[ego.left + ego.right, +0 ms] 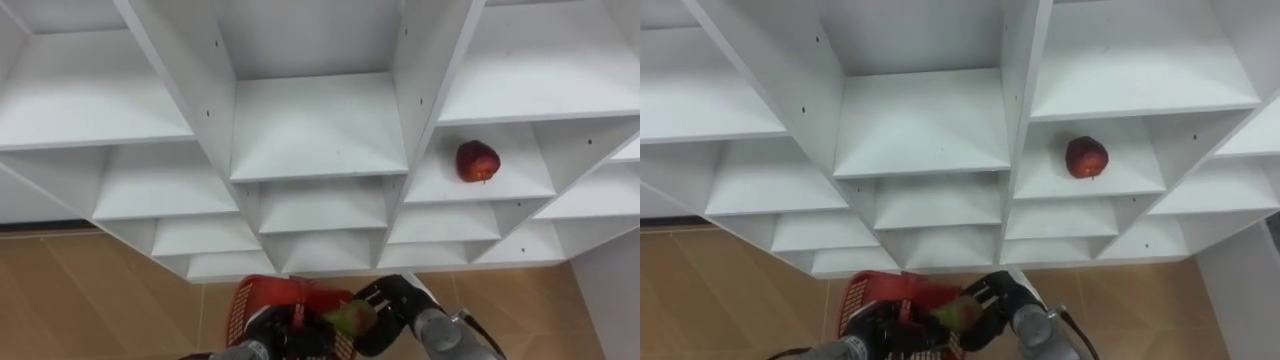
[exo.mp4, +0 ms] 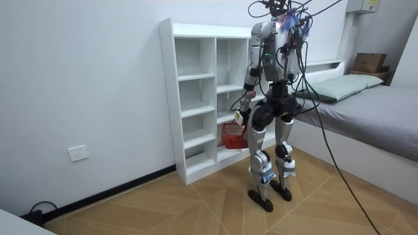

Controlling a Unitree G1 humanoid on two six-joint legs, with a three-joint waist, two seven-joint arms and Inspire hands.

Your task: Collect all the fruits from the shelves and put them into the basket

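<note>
Two fruits showed. A red apple (image 1: 478, 160) sat alone on a shelf in the right column of the white closet (image 1: 320, 130), back from the shelf's front edge and nearer the left divider, with bare shelf to its right. A green fruit (image 1: 352, 317) was clamped in the curled fingers of the right robot hand (image 1: 395, 300), just over the right rim of the red basket (image 1: 262, 292). The left robot hand (image 1: 275, 335) was curled round the basket's handle, and the basket hung below the closet's bottom edge over the wooden floor (image 1: 90, 300). Seen from the room, the robot stood upright, close against the closet front. Open floor lay to the room view's left, and a bed (image 2: 372, 111) stood to the right.
</note>
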